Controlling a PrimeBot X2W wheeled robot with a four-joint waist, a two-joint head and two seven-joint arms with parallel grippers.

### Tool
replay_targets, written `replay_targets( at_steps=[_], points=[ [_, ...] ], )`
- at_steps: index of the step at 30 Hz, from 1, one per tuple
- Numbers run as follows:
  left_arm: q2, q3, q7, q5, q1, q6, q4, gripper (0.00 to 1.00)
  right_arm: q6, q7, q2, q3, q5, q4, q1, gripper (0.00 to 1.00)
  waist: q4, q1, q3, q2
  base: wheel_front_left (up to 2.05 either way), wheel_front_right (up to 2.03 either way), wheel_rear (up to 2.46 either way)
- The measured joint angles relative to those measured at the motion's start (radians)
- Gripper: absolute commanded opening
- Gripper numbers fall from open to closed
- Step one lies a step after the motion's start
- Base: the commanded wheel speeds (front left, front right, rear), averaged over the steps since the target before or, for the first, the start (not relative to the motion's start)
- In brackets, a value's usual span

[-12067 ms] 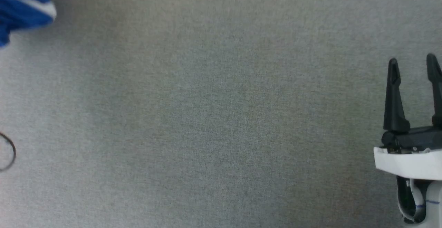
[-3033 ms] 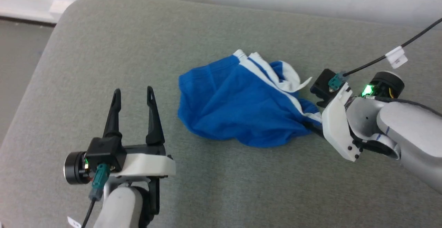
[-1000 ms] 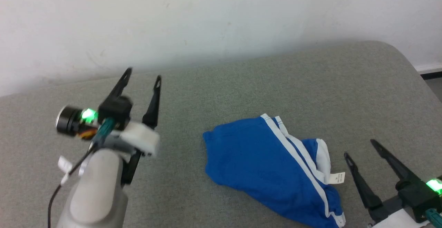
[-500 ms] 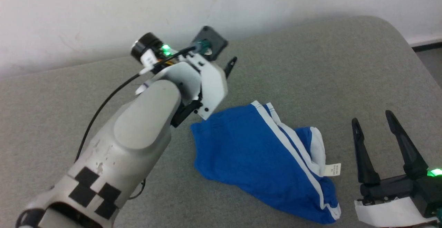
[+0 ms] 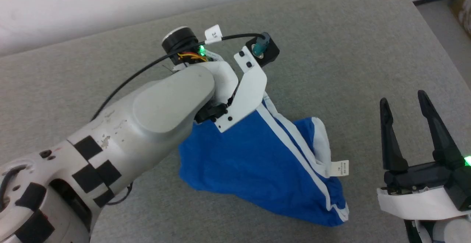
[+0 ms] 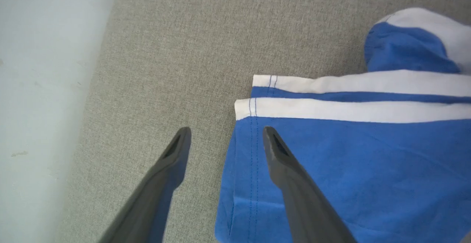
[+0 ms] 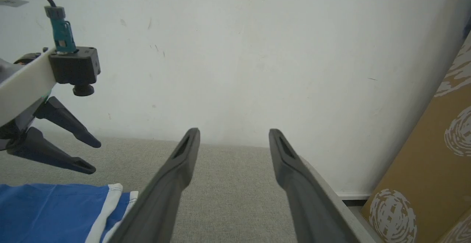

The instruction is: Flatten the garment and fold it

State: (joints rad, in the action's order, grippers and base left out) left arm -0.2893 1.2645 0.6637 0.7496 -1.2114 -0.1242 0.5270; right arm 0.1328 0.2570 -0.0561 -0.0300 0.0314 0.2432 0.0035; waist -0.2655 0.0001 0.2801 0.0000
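Left pincer (image 6: 226, 130), fingers apart, straddles garment (image 6: 349, 162) hem beside wall (image 6: 36, 88).

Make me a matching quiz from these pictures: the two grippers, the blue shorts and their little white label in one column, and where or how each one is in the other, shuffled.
Column one
1. left gripper
2. right gripper
3. garment
4. label

Column two
A. white, sticking out on the side toward the right gripper
B. blue, rumpled on the grey cushion
C. open, at the garment's striped corner
D. open, beside the garment, over bare cushion

Pairs: 1-C, 2-D, 3-B, 4-A
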Motion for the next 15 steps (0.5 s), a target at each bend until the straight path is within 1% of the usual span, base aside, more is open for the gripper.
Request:
replay_targets(
  at_steps=[3, 6, 12, 13, 14, 15],
  points=[
    [-0.011, 0.009, 0.054, 0.006, -0.010, 0.000, -0.006, 1.00, 0.000, 0.000, 0.001, 0.005, -0.029, -0.006, -0.018, 1.00, -0.030, 0.0001, 0.036, 0.0000, 0.00, 0.00, 0.00],
    [-0.026, 0.010, 0.133, -0.041, 0.002, 0.000, -0.036, 1.00, 0.000, 0.000, 0.001, 0.017, -0.048, -0.016, -0.037, 1.00, -0.061, 0.0000, 0.070, 0.0000, 0.00, 0.00, 0.00],
    [-0.072, -0.001, 0.225, -0.074, 0.051, 0.000, -0.097, 1.00, 0.000, 0.000, 0.001, 0.034, -0.068, -0.033, -0.060, 1.00, -0.122, -0.0003, 0.125, 0.0000, 0.00, 0.00, 0.00],
    [-0.082, -0.005, 0.239, -0.074, 0.053, 0.000, -0.114, 0.29, 0.000, 0.000, 0.001, 0.034, -0.068, -0.034, -0.060, 1.00, -0.129, -0.0003, 0.132, 0.0000, 0.00, 0.00, 0.00],
    [-0.092, -0.007, 0.239, -0.074, 0.053, 0.000, -0.131, 0.00, 0.000, 0.000, 0.001, 0.031, -0.068, -0.036, -0.060, 1.00, -0.135, -0.0003, 0.139, 0.0000, 0.00, 0.00, 0.00],
    [-0.102, -0.008, 0.238, -0.074, 0.053, 0.000, -0.150, 0.00, 0.000, 0.000, 0.001, 0.028, -0.068, -0.036, -0.060, 1.00, -0.140, -0.0002, 0.145, 0.0000, 0.00, 0.00, 0.00]
  ],
)
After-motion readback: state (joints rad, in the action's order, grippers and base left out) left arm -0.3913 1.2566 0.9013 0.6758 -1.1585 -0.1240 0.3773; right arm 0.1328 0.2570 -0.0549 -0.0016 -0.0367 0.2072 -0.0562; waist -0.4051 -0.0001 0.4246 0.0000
